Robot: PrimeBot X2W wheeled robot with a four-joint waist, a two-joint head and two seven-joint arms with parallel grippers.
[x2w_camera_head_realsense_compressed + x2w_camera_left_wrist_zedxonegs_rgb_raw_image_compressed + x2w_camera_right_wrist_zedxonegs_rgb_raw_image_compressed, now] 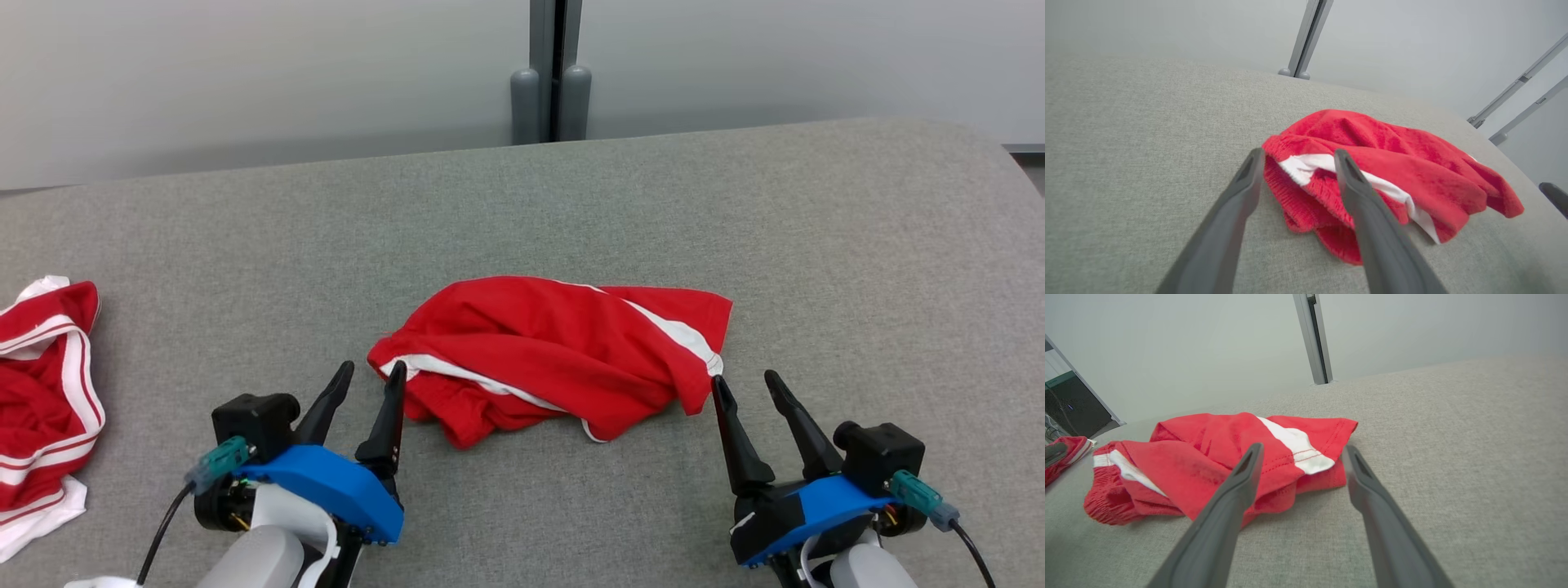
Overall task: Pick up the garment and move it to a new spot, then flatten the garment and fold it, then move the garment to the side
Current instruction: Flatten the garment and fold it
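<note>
Nearest the lens, at the lower left of the head view, the left gripper [372, 369] points up the frame with its two dark fingers spread apart and nothing pinched between them. A second red-and-white cloth [41, 384] lies well apart at the left edge. The gripper's right-hand fingertip meets the left end of the red garment [555, 351]. In the left wrist view that finger [1372, 212] crosses the white-trimmed waistband while the other is over the bare grey table [522, 204] just beside the cloth, so the waistband corner lies between them; whether either touches the fabric I cannot tell. The garment sits bunched and creased on the table, in the middle of the frame and a little below centre. At the lower right, the right gripper [744, 380] is also wide open and empty, its inner fingertip just beside the garment's lower right corner. In the right wrist view the white-striped hem shows between the fingers, one over cloth and one over bare table. My reading is that the garment is at its spot and flattening is the step in hand. The next move likely calls for each gripper to lower, close on its own end and draw outward evenly, so the creases open rather than the heap sliding.
</note>
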